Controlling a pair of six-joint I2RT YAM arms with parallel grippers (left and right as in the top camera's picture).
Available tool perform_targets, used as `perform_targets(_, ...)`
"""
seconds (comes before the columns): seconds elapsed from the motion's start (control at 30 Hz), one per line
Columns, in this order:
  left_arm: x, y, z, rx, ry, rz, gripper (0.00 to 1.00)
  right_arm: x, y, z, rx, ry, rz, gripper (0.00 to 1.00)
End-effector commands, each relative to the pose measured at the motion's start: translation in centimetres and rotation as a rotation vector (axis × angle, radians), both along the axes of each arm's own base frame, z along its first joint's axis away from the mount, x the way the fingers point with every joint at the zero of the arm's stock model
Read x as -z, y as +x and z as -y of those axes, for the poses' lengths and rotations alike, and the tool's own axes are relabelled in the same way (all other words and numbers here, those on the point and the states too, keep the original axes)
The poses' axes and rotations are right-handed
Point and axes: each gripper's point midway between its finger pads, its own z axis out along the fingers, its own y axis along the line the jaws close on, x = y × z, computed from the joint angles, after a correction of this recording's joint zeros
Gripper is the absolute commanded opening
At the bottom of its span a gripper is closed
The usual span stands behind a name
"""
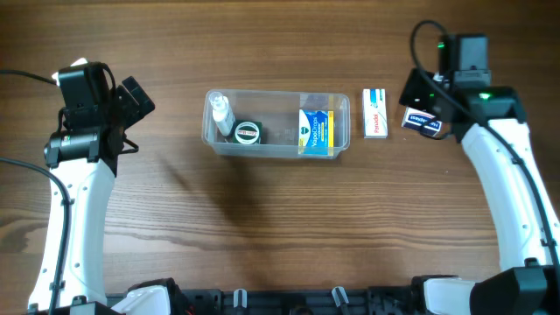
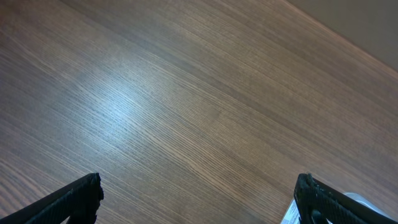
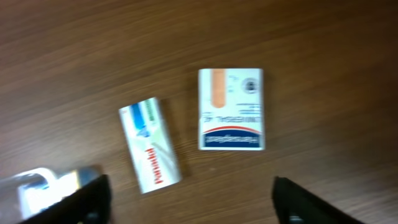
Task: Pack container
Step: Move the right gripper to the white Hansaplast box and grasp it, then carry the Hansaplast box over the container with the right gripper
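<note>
The clear container [image 1: 276,150] sits mid-table and holds a small clear bottle [image 1: 220,112], a round dark tin [image 1: 248,132] and a blue-yellow box [image 1: 316,130]. A white box with red lettering [image 1: 376,112] lies just right of it, also in the right wrist view [image 3: 151,144]. A white-and-blue plaster box [image 1: 425,121] lies further right, partly under my right arm, and shows in the right wrist view [image 3: 231,109]. My right gripper [image 3: 189,202] is open and empty above both boxes. My left gripper [image 2: 199,199] is open and empty over bare wood at far left.
The wooden table [image 1: 280,227] has bare wood in front of the container. The container's corner [image 3: 34,186] shows at the lower left of the right wrist view. A black cable [image 1: 424,35] loops over the right arm.
</note>
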Motion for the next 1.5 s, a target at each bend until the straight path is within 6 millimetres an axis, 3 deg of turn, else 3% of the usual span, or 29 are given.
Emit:
perform_targets(0.0,-0.9,0.2,-0.2,-0.005,0.001,0.027,1.0,0.9,0.3,1.7,-0.009,-0.023,-0.027,0.91)
perform_targets(0.2,-0.9,0.2,-0.2,-0.005,0.001,0.027,1.0,3.5,1.7,3.6,0.041,-0.014,-0.059,1.0)
perform_targets(0.47,-0.9,0.2,-0.2,-0.005,0.001,0.027,1.0,11.2,3.2,3.3,-0.042,-0.021,-0.22,1.0)
perform_targets(0.57,-0.9,0.2,-0.2,-0.005,0.001,0.027,1.0,13.2,4.0,3.4,-0.04,-0.019,-0.231,1.0)
perform_targets(0.8,-0.9,0.2,-0.2,-0.005,0.001,0.027,1.0,14.5,6.0,3.8,-0.08,-0.051,-0.188,1.0)
perform_targets(1.0,-0.9,0.2,-0.2,-0.005,0.001,0.027,1.0,14.3,6.8,4.2,-0.082,-0.057,-0.157,1.0)
perform_targets(1.2,-0.9,0.2,-0.2,-0.005,0.001,0.027,1.0,16.1,6.4,5.4,-0.07,-0.048,-0.196,1.0)
perform_targets(1.47,-0.9,0.2,-0.2,-0.005,0.001,0.027,1.0,18.5,6.0,5.0,-0.107,-0.006,-0.243,0.99)
